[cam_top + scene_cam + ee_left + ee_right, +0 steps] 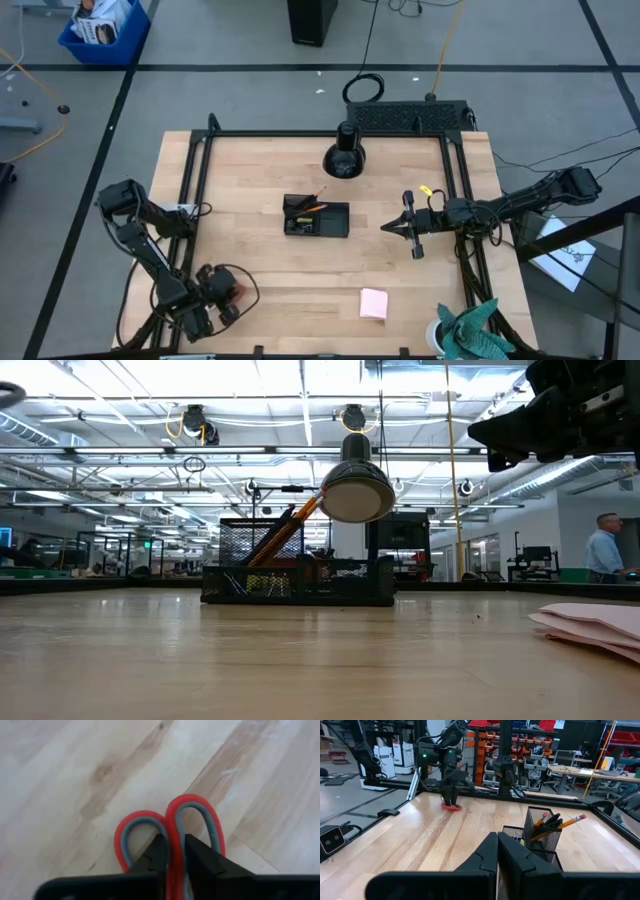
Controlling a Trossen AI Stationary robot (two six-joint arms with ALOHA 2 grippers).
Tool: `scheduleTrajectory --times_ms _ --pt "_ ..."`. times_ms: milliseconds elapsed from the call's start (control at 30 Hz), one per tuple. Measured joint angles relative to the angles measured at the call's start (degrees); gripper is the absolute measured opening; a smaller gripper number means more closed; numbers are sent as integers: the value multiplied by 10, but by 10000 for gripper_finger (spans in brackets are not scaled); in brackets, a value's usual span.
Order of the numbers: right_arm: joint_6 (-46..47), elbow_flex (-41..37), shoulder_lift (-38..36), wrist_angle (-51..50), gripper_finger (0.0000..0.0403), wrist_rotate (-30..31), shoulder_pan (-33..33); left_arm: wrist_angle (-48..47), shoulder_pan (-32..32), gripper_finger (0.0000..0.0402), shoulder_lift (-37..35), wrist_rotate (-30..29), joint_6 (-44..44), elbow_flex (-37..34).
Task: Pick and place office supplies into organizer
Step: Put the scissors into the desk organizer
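The red-handled scissors (170,835) lie flat on my pale wooden table (260,280), near its front left corner. The table is butcher-block wood inside a black frame, standing on a grey floor marked with dark tape lines. Beyond the far edge, the low view shows a large workshop with bright ceiling lights, shelving and a person standing far off at the right.

My left arm folds down at the front left corner, its wrist pointing at the tabletop. My left gripper (172,857) is narrowed around the scissors: its two dark fingers (155,855) press either side of the red strip where the two handle loops meet. The loops extend past my fingertips and rest on the wood.

My right arm reaches in from the right edge and hangs above the table, right of centre. My right gripper (497,852) is closed with nothing between its fingers, pointing toward the organizer (317,218).

The organizer, a black mesh tray, sits at the table's centre with orange pencils (560,826) and black pens (547,821) upright in its taller end. A black cone-shaped object (345,155) stands behind it. A pink sticky-note pad (374,303) lies near the front, right of centre.
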Motion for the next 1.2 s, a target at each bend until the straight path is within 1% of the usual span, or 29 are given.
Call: scheduleTrajectory --times_ms 67,133,167,233,367,467,533,600,700,767,800,833,900,967,1000,1033,1100,1133,1200 --pt "0 0 0 0 4 0 0 5 2 25 0 -16 28 0" --pt "-1 0 0 0 4 0 0 8 6 24 1 -42 51 -1" --pt "-1 0 0 0 4 0 0 9 8 21 1 -66 65 -1" --pt "-1 0 0 0 4 0 0 14 11 28 1 -102 98 -2" --pt "-1 0 0 0 4 2 0 46 28 35 -6 -174 191 -2" --pt "-1 0 0 0 4 2 0 82 53 20 -29 -235 286 -2" --pt "-1 0 0 0 4 2 0 129 72 11 -51 -273 381 -2" --pt "-1 0 0 0 4 2 0 196 95 10 -77 -294 515 -1" --pt "-1 0 0 1 4 2 0 320 137 21 -117 -303 750 -1" --pt "-1 0 0 5 4 2 0 420 167 26 -141 -302 914 -1" --pt "-1 0 0 6 4 2 0 481 182 27 -151 -290 998 -1" --pt "-1 0 0 7 4 2 0 541 197 26 -161 -259 1080 -1" --pt "-1 0 0 9 4 2 0 637 229 20 -177 -168 1211 0" --pt "-1 0 0 9 4 2 0 676 265 13 -196 -72 1291 0" --pt "-1 0 0 9 4 2 0 676 286 11 -208 -32 1311 0" --pt "-2 0 0 9 4 2 0 673 310 11 -219 -6 1319 0" --pt "-2 0 0 9 4 2 0 667 367 13 -240 35 1314 0" --pt "-1 0 0 9 4 1 0 664 398 17 -245 67 1307 0" --pt "-2 0 0 9 4 1 0 662 461 22 -249 153 1284 0"
